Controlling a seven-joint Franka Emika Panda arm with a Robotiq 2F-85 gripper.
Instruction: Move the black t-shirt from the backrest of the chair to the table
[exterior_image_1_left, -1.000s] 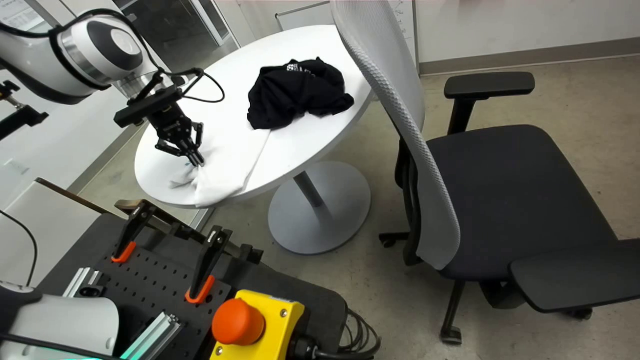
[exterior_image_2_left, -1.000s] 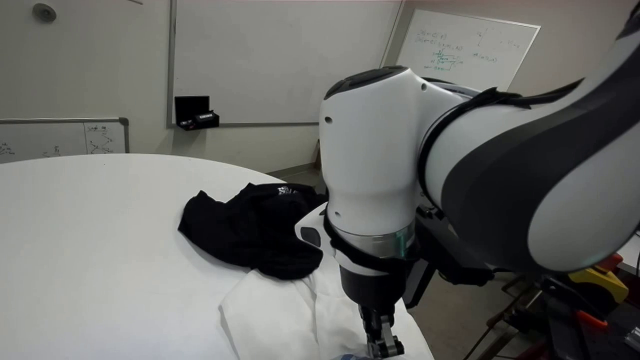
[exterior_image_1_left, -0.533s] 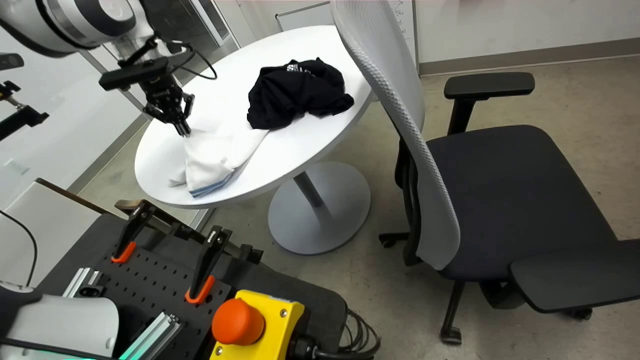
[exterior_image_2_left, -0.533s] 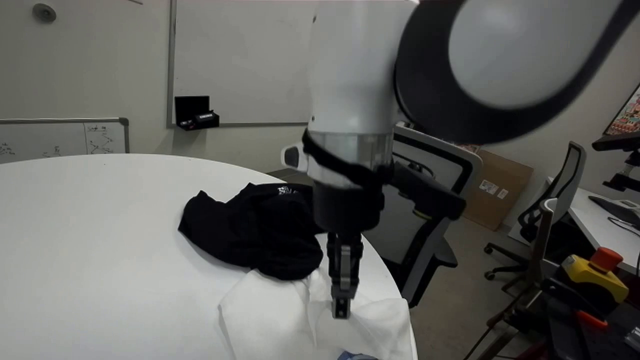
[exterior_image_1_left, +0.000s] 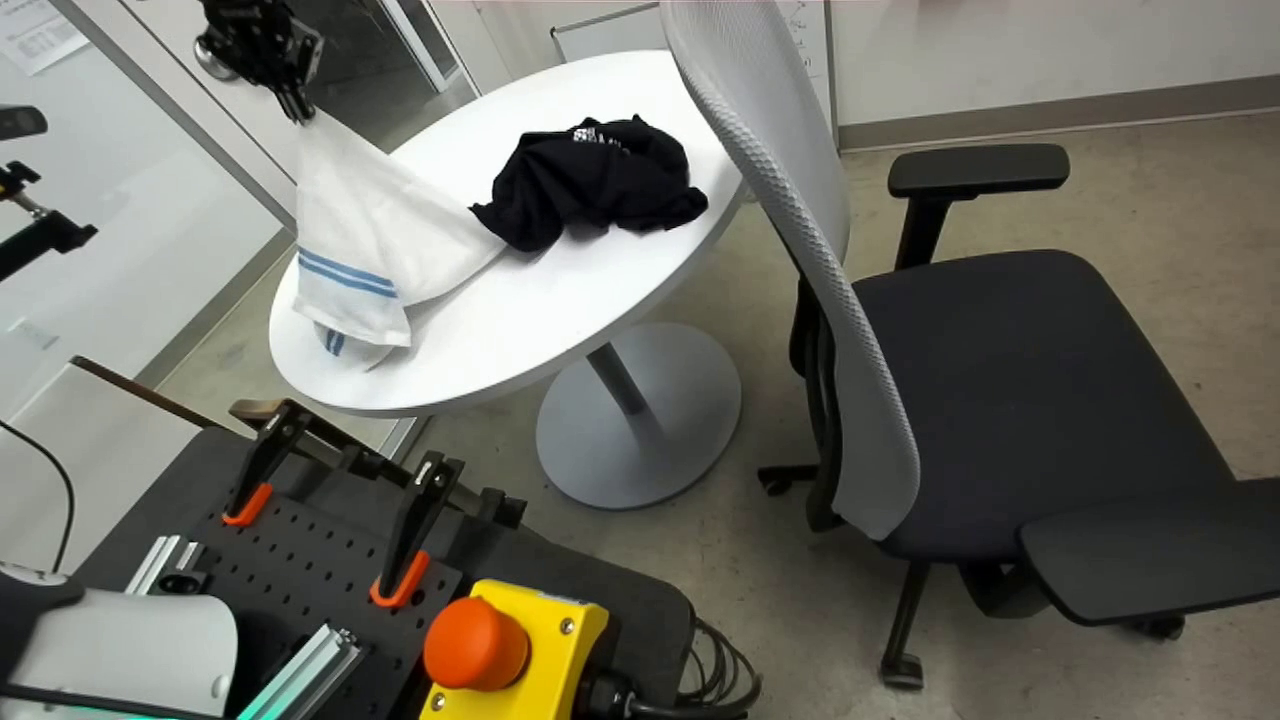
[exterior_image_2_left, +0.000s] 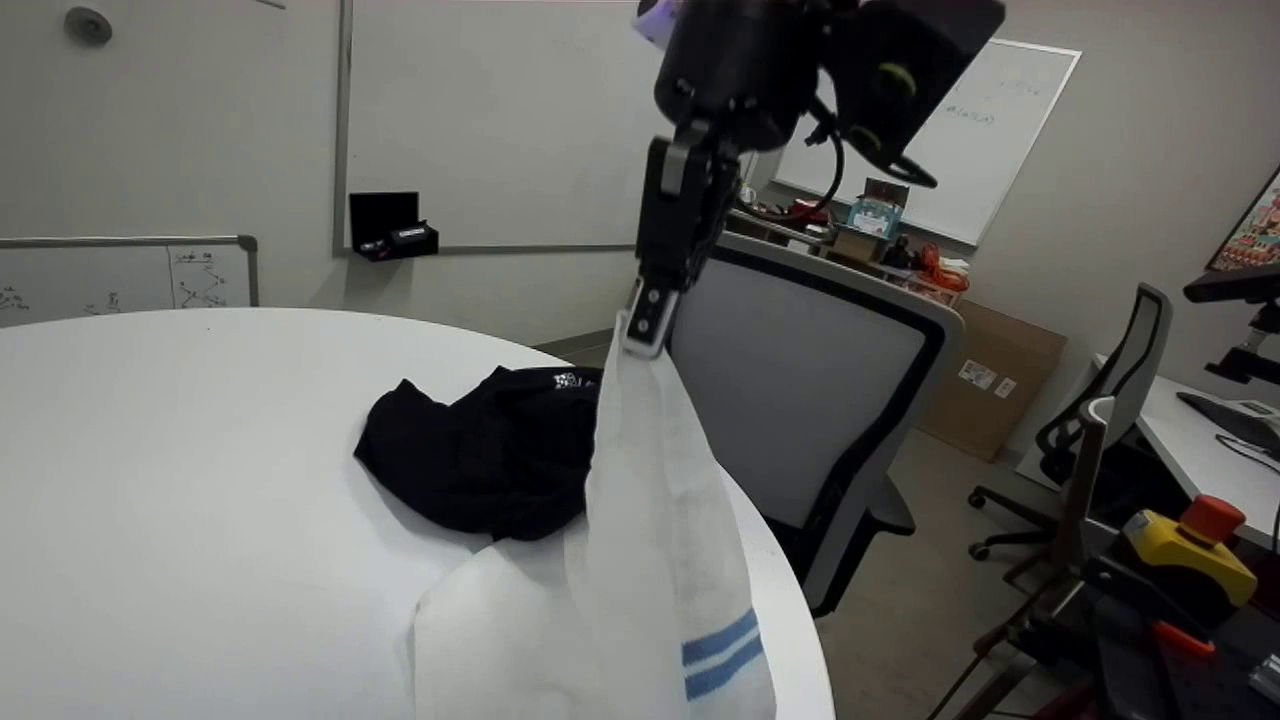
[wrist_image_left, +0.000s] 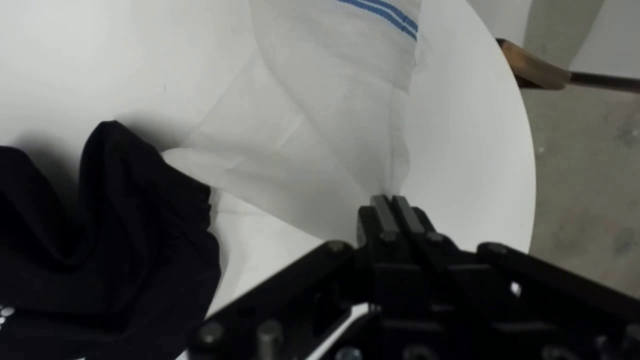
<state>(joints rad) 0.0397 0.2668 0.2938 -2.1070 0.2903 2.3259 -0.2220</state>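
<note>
Crumpled black fabric t-shirt (exterior_image_1_left: 605, 180): lies on the round white counter (exterior_image_1_left: 510, 320), not the grey mesh backrest (exterior_image_1_left: 805, 200); transfer looks done
Tool (exterior_image_1_left: 302, 118): pinched tight on the white blue-striped cloth (exterior_image_1_left: 375, 220), part of it raised
Cloth's next move: likely ease clear without dragging the t-shirt
Open black wall box (exterior_image_2_left: 386, 211): contents too small to name

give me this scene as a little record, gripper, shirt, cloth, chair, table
gripper: shut on the white cloth, above the table
white cloth: blue-striped, partly hanging from the gripper, partly on the table
black t-shirt: crumpled on the table, touching the white cloth
chair: beside the table, light-grey backrest on the table side
table: round, white top
</note>
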